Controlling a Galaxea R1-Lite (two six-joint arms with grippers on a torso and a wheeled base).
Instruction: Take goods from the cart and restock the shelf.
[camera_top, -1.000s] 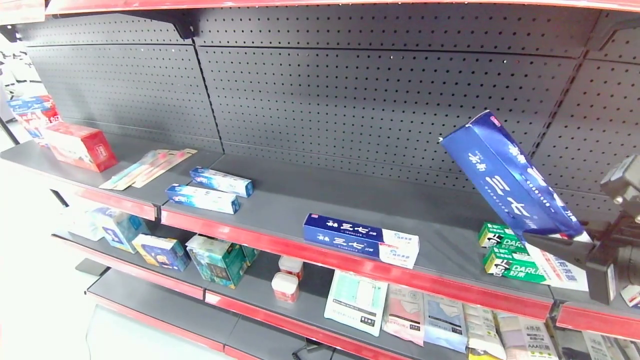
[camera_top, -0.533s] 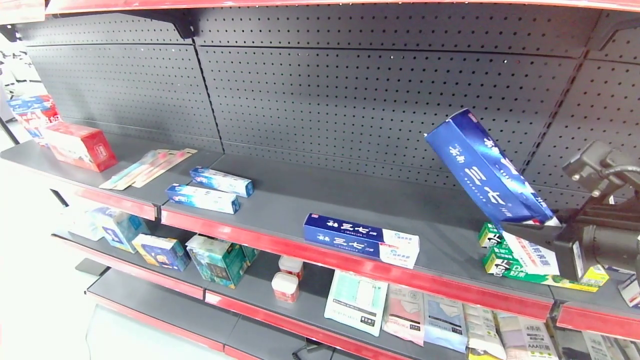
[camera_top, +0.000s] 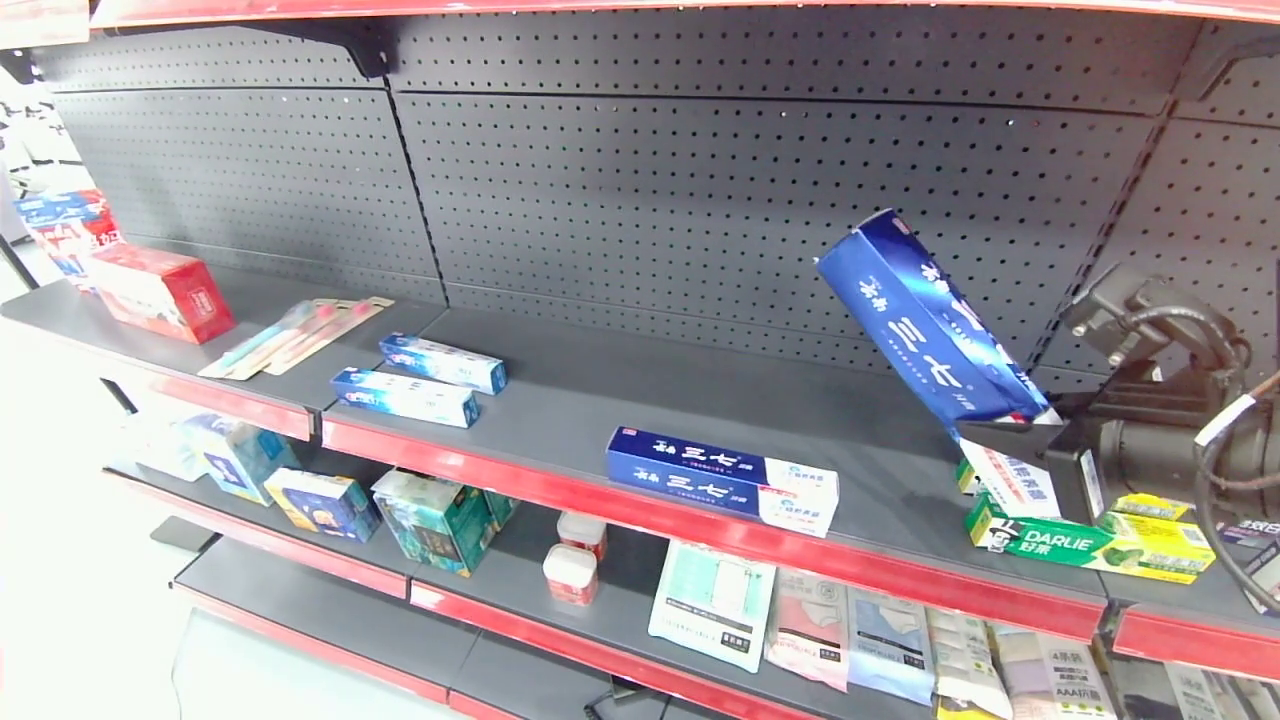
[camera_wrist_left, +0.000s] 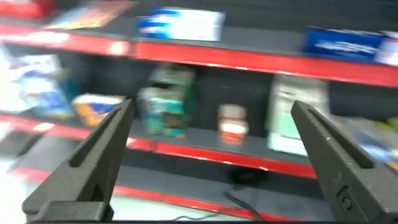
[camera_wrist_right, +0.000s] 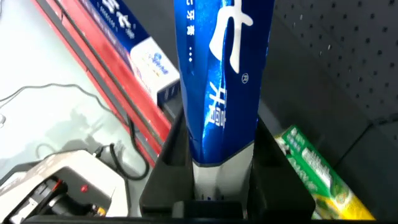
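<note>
Currently, the right gripper (camera_top: 1003, 447) is clamped on the white lower end of a long blue cardboard toothpaste box (camera_top: 930, 320). In the right wrist view its fingers (camera_wrist_right: 169, 163) press opposite faces of the box (camera_wrist_right: 224, 62).

Box attitude: tilted. The upper end leans toward the robot's left, in front of the black perforated back panel (camera_top: 700, 200); the lower end sits w/ the gripper.

Box pos.: in the air over the right part of the dark grey shelf board with red front strip (camera_top: 620, 390), just above the green-and-yellow toothpaste boxes (camera_top: 1060, 540) at the board's front-right edge.

The left gripper (camera_wrist_left: 211, 107) has its jaws spread wide. It faces the lower shelf levels; goods there are blurred but still recognisable.

Other items, same board:
- second blue toothpaste box (camera_top: 720, 480), flat, lengthwise along the front edge, approx. mid-board, well apart from the held box;
- two small blue-and-white boxes (camera_top: 405, 397), flat, near the front-left corner, one behind the other.

Adjoining board to the left: flat toothbrush packs (camera_top: 300, 335) near its right end; red carton (camera_top: 160, 290) farther left.
</note>
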